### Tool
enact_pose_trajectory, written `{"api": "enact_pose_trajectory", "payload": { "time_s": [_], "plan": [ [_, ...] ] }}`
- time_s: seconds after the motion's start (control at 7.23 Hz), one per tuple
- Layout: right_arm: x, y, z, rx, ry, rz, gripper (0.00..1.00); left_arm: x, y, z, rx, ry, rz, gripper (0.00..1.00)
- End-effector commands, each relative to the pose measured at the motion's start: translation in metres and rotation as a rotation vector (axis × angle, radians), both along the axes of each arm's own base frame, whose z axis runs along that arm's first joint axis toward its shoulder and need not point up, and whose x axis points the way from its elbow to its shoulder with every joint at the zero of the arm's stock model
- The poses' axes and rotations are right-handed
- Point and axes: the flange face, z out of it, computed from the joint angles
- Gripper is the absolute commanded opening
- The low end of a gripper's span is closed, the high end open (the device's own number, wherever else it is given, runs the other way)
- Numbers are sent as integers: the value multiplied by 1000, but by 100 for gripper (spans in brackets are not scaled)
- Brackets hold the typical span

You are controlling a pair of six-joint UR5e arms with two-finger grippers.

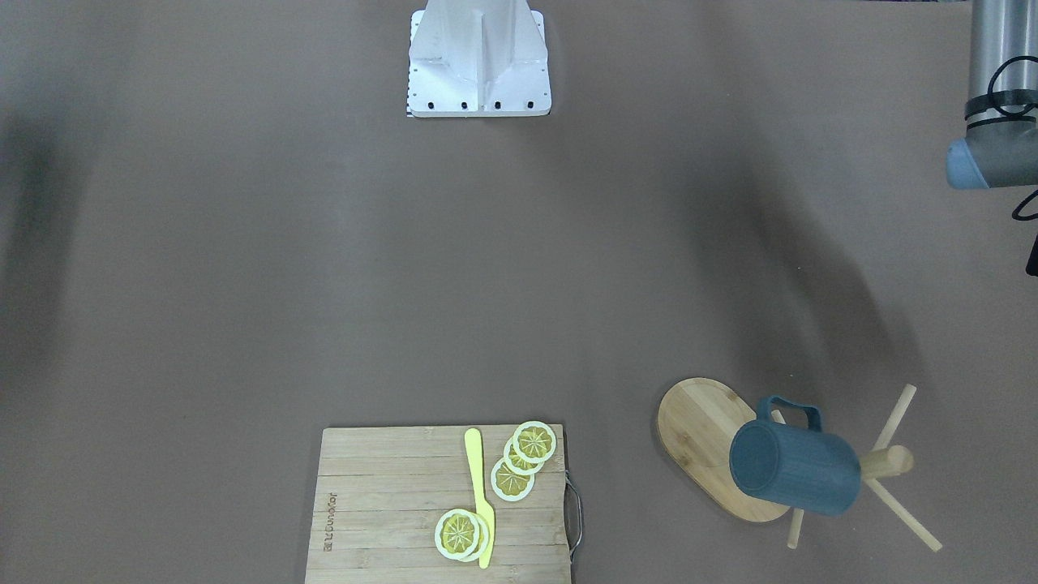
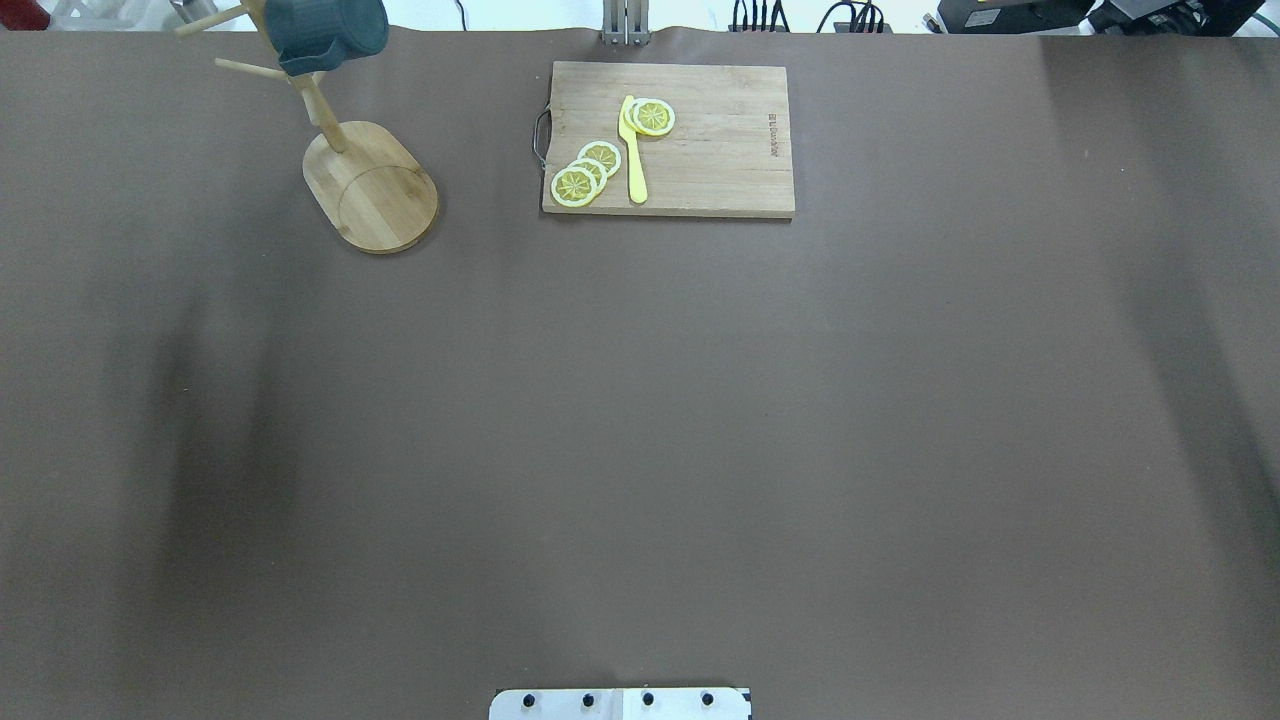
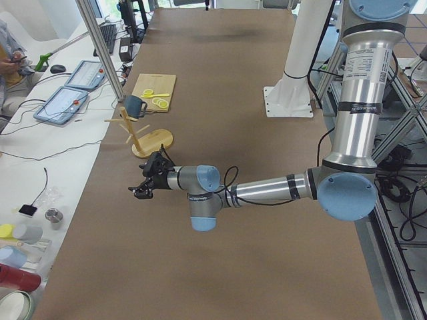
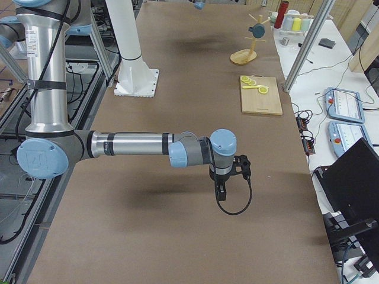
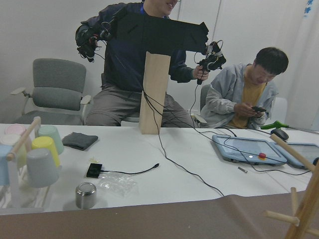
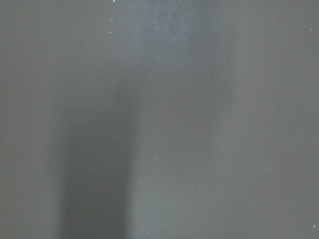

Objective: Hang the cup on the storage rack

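Note:
The dark teal-blue cup (image 1: pixel 799 466) hangs by its handle on a peg of the bamboo storage rack (image 1: pixel 697 422), tilted, bottom outward. It also shows in the overhead view (image 2: pixel 325 30) above the rack's oval base (image 2: pixel 380 190), and small in both side views (image 3: pixel 135 105) (image 4: pixel 258 29). My left gripper (image 3: pixel 139 191) hovers above the table short of the rack (image 3: pixel 152 141), apart from it; it is open. My right gripper (image 4: pixel 219 192) points down over bare table far from the rack (image 4: pixel 243 56); it is open. Rack pegs (image 5: pixel 304 214) edge the left wrist view.
A slatted wooden cutting board (image 1: pixel 389 503) with lemon slices (image 1: pixel 512 478) and a yellow knife (image 1: pixel 480 495) lies beside the rack at the table's far edge (image 2: pixel 700 150). The robot base (image 1: pixel 478 57) stands opposite. People sit at a side table (image 5: pixel 149 154) beyond.

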Motion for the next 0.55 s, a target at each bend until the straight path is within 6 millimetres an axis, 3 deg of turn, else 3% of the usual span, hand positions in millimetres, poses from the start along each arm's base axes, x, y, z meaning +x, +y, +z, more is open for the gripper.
{"api": "enact_pose_trajectory", "payload": {
  "time_s": [0.0, 0.14, 0.28, 0.41],
  "plan": [
    [3, 3, 12, -27, 2, 7, 100, -31, 9, 3, -183, -17, 71, 98],
    [6, 3, 12, -27, 2, 13, 100, -56, 11, 10, -256, 17, 122, 98],
    [7, 4, 13, -30, 4, 14, 100, -70, 13, 14, -293, 35, 138, 98],
    [8, 4, 14, -31, 7, 15, 100, -70, 17, 23, -313, 10, 155, 98]
  ]
}}
